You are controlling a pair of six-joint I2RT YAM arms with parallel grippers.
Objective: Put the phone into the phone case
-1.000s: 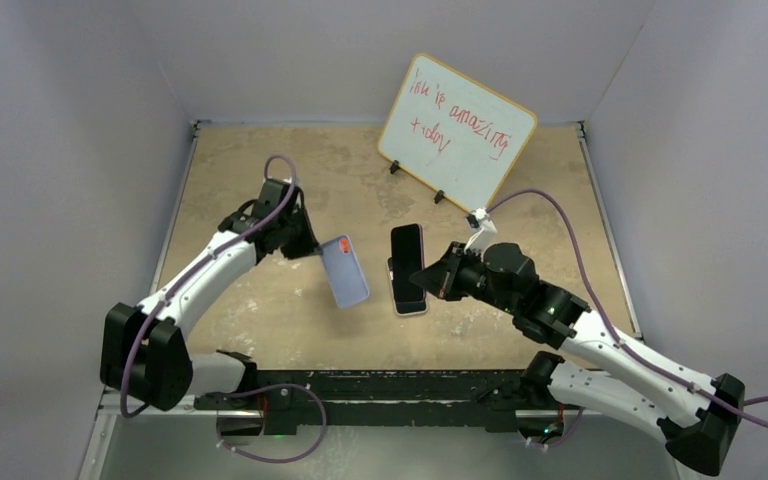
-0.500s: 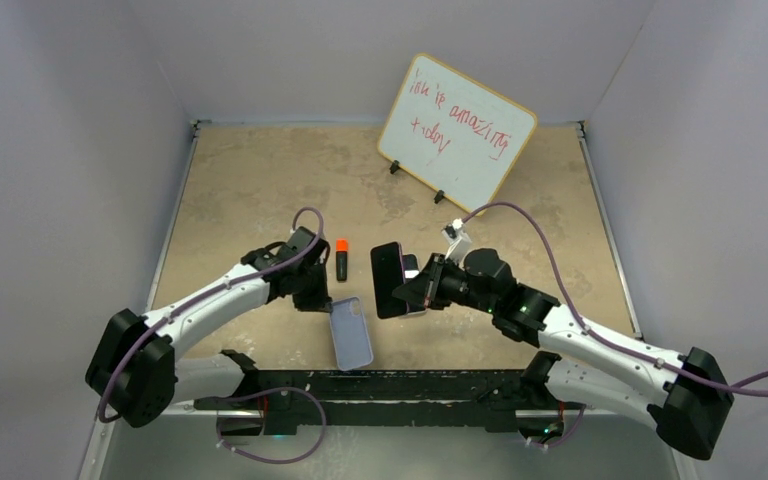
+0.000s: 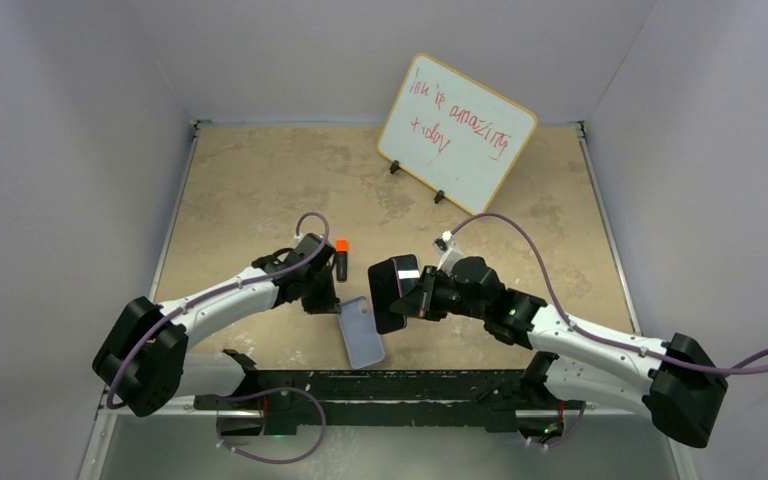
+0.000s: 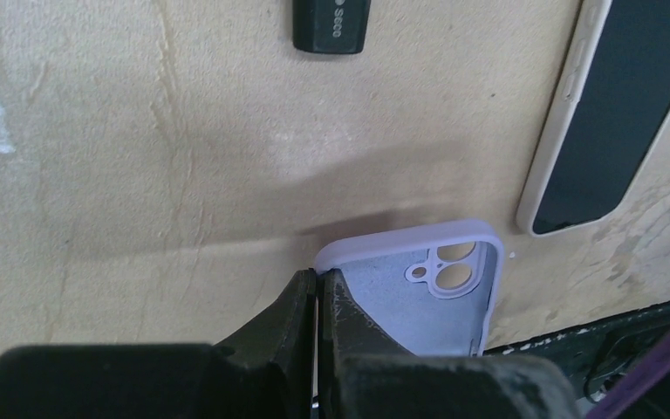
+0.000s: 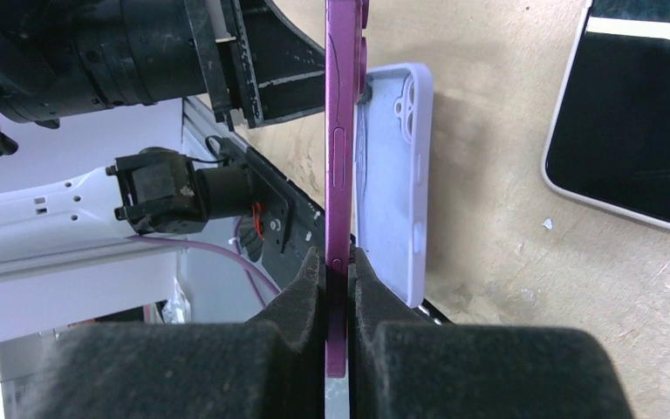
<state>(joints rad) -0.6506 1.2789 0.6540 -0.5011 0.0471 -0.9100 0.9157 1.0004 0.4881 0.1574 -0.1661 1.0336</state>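
- Both arms are now closer together than a second ago, and nearer the front edge of the table (image 3: 250,180).
- The left gripper (image 3: 328,300) is pinched tight on one edge of the phone case (image 3: 363,335). The case is lower and nearer the front now.
- I cannot tell if the case rests on the table or hangs just above it.
- The right gripper (image 3: 422,298) is squeezed shut on the phone (image 3: 385,295), which has a purple edge.
- A second ago the phone was apart from the case. Now it is just beside it.
- In the right wrist view, the phone stands on its thin edge next to the hollow side of the case. Its top end is still clear of the case rim.
- A second phone (image 5: 637,113) with a pale edge lies flat on the table close by. Nothing holds it. A marker (image 3: 341,258) lies a bit farther back.
- I think the lining up is almost done, but the phone is not in yet. It has to tip flat onto the hollow side and be pushed in.
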